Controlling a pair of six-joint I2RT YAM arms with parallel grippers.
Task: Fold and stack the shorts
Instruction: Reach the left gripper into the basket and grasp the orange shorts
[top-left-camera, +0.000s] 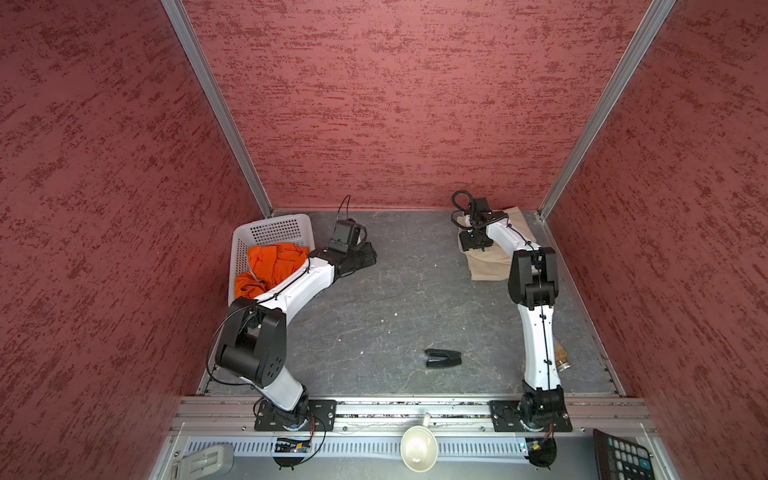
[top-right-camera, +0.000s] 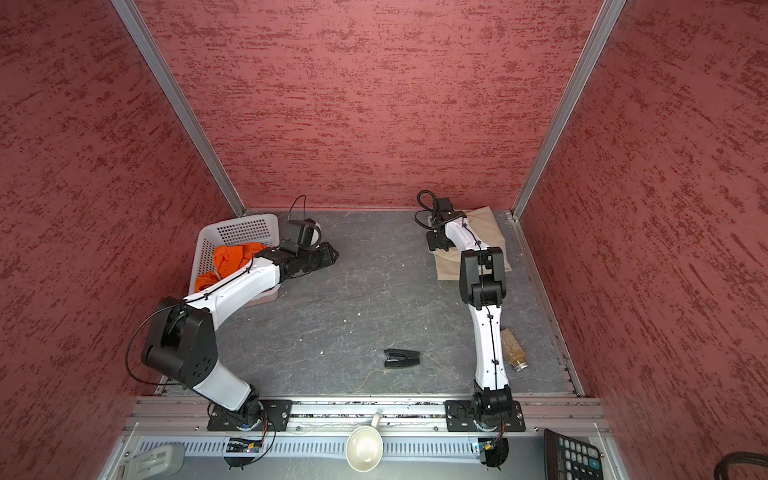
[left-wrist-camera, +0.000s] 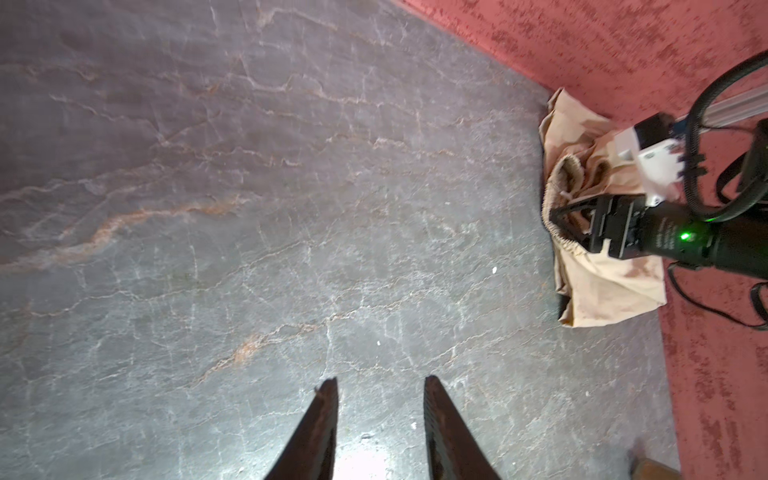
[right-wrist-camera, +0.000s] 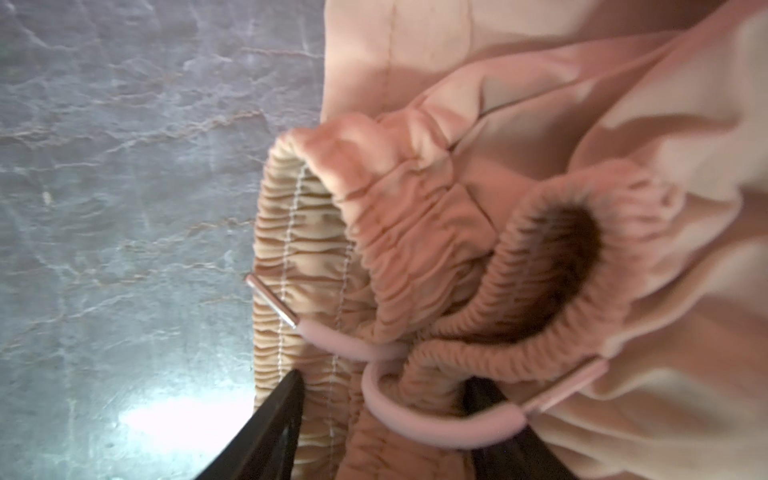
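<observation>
Left wrist view: the left gripper (left-wrist-camera: 378, 386) is released, its two fingers (left-wrist-camera: 320, 432) parted over bare table (left-wrist-camera: 249, 208) with nothing between them. In both top views this gripper (top-left-camera: 365, 257) (top-right-camera: 328, 253) hangs just right of the basket (top-left-camera: 274, 232) (top-right-camera: 245, 232), which stands at the far left of the table. The orange shorts (top-left-camera: 274, 262) (top-right-camera: 230, 257) lie crumpled and unfolded in the basket, and the left arm crosses above its near right corner.

Right wrist view: the right gripper (right-wrist-camera: 386, 382) has its fingers set apart on either side of the gathered waistband (right-wrist-camera: 299, 249) of the beige shorts (right-wrist-camera: 457, 62), and a loop of drawstring (right-wrist-camera: 415, 424) lies across the gap. Cloth fills the space between the fingers, and whether they squeeze it or merely straddle it cannot be told. The waistband stands curled up from the cloth beneath. From the left wrist view the same gripper (left-wrist-camera: 561, 226) is seen at the left edge of the beige shorts (left-wrist-camera: 615, 291).

In both top views the right gripper (top-left-camera: 473, 241) (top-right-camera: 438, 241) is at the far right of the table, over the beige shorts (top-left-camera: 490, 266) (top-right-camera: 449, 266). These lie as a folded pad in the far right corner, well apart from the basket. A stapler (top-left-camera: 442, 358) (top-right-camera: 401, 358) lies on the near middle of the table, and a jar (top-right-camera: 513, 351) lies on its side just right of the right arm.
</observation>
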